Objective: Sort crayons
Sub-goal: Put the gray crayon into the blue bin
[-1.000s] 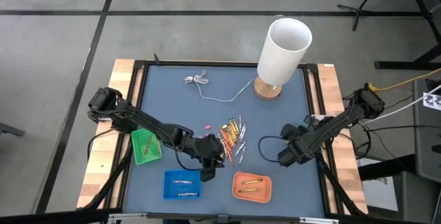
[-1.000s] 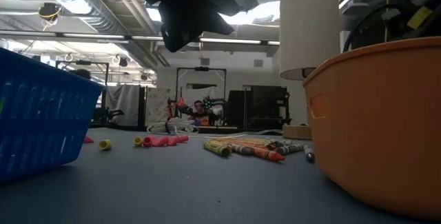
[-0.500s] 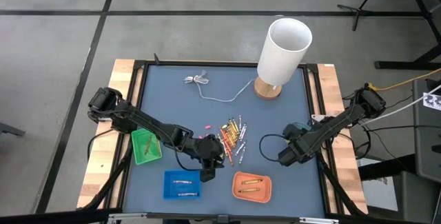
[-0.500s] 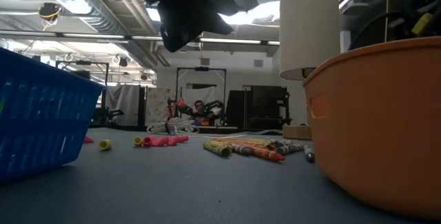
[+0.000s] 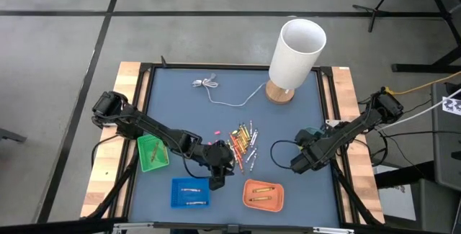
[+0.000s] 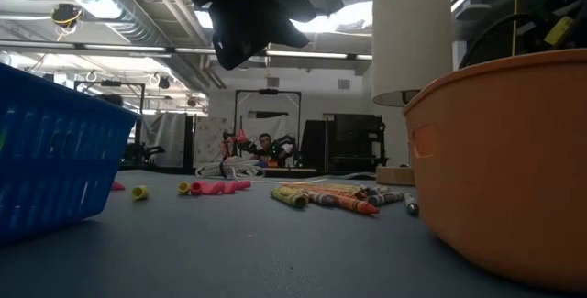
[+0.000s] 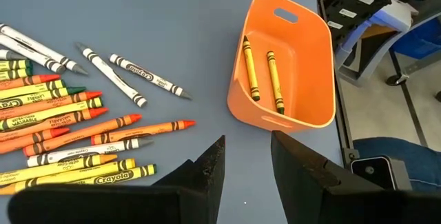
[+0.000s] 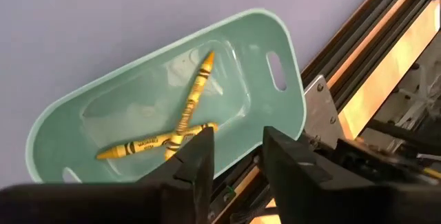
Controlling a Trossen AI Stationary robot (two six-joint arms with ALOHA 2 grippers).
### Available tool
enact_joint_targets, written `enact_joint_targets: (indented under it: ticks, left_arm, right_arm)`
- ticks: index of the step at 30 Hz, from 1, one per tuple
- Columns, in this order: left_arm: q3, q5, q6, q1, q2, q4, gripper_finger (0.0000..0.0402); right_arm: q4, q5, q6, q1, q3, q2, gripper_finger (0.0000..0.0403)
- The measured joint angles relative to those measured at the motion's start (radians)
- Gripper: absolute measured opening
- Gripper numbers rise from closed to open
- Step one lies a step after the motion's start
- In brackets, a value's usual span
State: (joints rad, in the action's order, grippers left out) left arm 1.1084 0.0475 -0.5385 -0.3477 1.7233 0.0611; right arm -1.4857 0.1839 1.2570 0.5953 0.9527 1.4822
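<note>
A loose pile of crayons point(image 5: 243, 142) in orange, yellow, red and white lies mid-table; the left wrist view shows the crayons point(image 7: 62, 127) lying flat. My left gripper point(image 7: 248, 162) hovers open over bare table between the pile and the orange tray point(image 7: 303, 58), which holds two crayons point(image 7: 262, 79). My left gripper point(image 5: 218, 176) is near the table's front. My right gripper point(image 8: 238, 155) stands open above a teal tray point(image 8: 69, 141) at the table's right edge, with two yellow crayons point(image 8: 186, 114) lying crossed inside. Nothing is between either pair of fingers.
A blue tray point(image 5: 189, 193) and a green tray point(image 5: 152, 153) sit at the front left, and the orange tray point(image 5: 263, 194) at the front. A tall white cylinder on a wooden base point(image 5: 295, 54) and a thin white cable point(image 5: 223, 96) occupy the far part.
My right gripper has turned slightly at the wrist without shifting place, and a little more of the teal tray shows beside it in the high view.
</note>
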Motion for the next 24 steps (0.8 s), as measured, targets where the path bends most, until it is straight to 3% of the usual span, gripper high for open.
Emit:
enact_joint_targets:
  ticks: [15, 20, 24]
  left_arm:
    - [0.000, -0.022, 0.001, 0.000, 0.000, 0.052, 0.0103]
    - [0.000, -0.040, 0.016, 0.000, 0.000, 0.095, 0.0103]
    - [0.000, -0.039, 0.080, 0.000, 0.000, 0.117, 0.0103]
  right_arm:
    - [-0.014, -0.004, -0.013, 0.000, 0.006, 0.000, 0.0129]
    - [-0.048, -0.037, -0.043, 0.000, 0.065, 0.000, 0.0129]
    - [-0.049, 0.018, -0.054, 0.000, 0.138, 0.000, 0.0129]
